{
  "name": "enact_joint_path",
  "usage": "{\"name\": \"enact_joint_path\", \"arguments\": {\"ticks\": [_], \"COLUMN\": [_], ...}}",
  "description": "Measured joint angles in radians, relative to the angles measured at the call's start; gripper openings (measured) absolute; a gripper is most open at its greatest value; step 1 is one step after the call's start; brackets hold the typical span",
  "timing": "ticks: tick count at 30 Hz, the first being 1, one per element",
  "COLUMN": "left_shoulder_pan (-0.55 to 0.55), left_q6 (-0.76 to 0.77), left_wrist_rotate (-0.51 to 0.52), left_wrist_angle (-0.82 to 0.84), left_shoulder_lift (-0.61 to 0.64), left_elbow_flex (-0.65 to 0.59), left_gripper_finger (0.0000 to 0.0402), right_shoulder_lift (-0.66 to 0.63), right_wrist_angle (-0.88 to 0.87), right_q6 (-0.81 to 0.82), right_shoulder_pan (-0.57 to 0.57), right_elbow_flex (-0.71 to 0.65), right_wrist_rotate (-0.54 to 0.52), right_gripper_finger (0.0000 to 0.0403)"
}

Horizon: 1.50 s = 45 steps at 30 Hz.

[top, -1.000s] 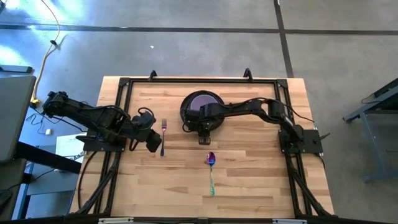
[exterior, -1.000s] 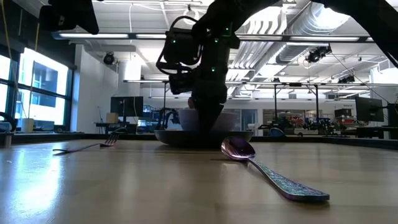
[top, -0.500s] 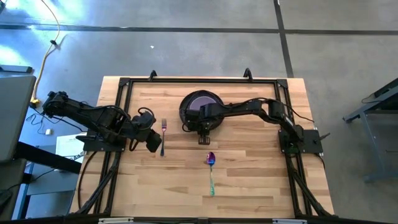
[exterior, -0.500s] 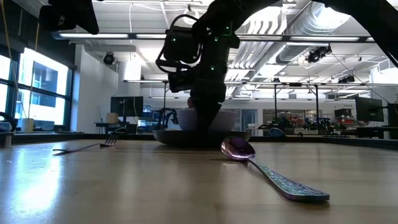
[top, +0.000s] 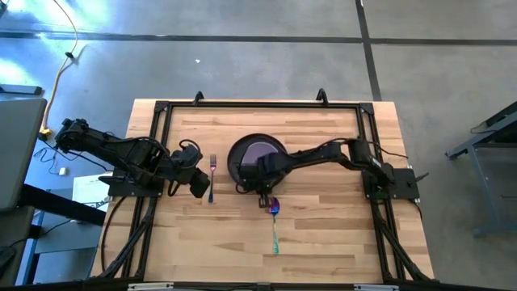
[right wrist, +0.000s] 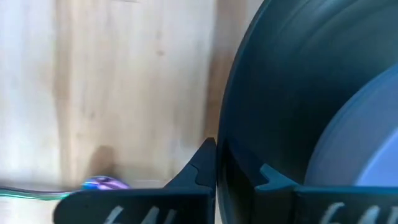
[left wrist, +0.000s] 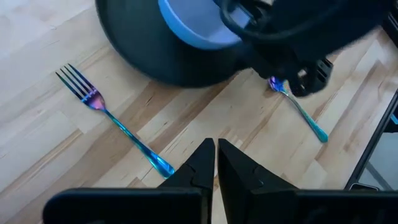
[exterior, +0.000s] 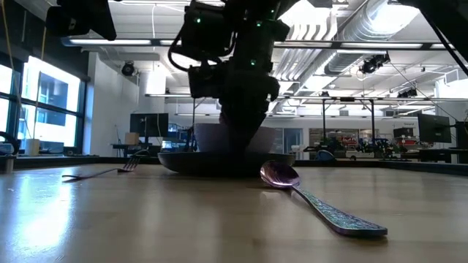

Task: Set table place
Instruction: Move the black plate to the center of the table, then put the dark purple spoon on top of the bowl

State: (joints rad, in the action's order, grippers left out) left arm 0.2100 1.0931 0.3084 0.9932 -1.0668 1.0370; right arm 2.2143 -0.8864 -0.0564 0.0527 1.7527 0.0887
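The plate [top: 242,153] sits near the middle of the table [top: 323,234], a little toward the far side, dark and round, with the bowl [top: 260,150] resting inside it. And there's the right gripper [top: 264,187] clamped right on the plate's near rim: in the right wrist view one finger [right wrist: 200,167] lies outside the rim on the wood side, the other over the plate's inner face, with the rim pinched between them. From the low view the plate [exterior: 212,162] lies flat on the wood, the bowl [exterior: 219,139] rising pale above it, and the right arm's dark wrist coming down over both.

Just in front of the gripper lies the spoon [top: 274,224], its purple head almost touching the plate's near edge and its teal handle running toward the near side of the table. In the low view the spoon [exterior: 314,201] is closest to the camera, with the head just beside the plate.

Off to the left of the plate, the fork [top: 212,168] lies apart from it, tines toward the far side.

Left gripper [top: 200,186] hovers just beside the fork's handle, fingers [left wrist: 199,165] pressed together, holding nothing. The left wrist view looks across fork [left wrist: 115,121], plate and spoon.
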Motion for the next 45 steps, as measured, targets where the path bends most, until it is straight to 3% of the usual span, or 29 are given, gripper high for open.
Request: {"name": "enact_joint_path", "arguments": {"ticks": [18, 33, 45], "left_shoulder_pan": [0.000, 0.000, 0.000], "left_q6": [-0.001, -0.023, -0.029], "left_wrist_rotate": [-0.010, -0.011, -0.013], "left_wrist_angle": [0.000, 0.000, 0.005], "left_shoulder_lift": [0.000, 0.000, 0.000], "left_elbow_flex": [0.000, 0.000, 0.000], "left_gripper_finger": [0.0008, 0.0008, 0.0008], "right_shoulder_lift": [0.000, 0.001, -0.072], "right_wrist_angle": [0.031, 0.030, 0.007], "right_q6": [0.041, 0.057, 0.106], "right_shoulder_pan": [0.059, 0.053, 0.056], "right_elbow_flex": [0.000, 0.000, 0.000], "right_wrist_rotate": [0.032, 0.035, 0.020], "right_gripper_finger": [0.0002, 0.0086, 0.0094]}}
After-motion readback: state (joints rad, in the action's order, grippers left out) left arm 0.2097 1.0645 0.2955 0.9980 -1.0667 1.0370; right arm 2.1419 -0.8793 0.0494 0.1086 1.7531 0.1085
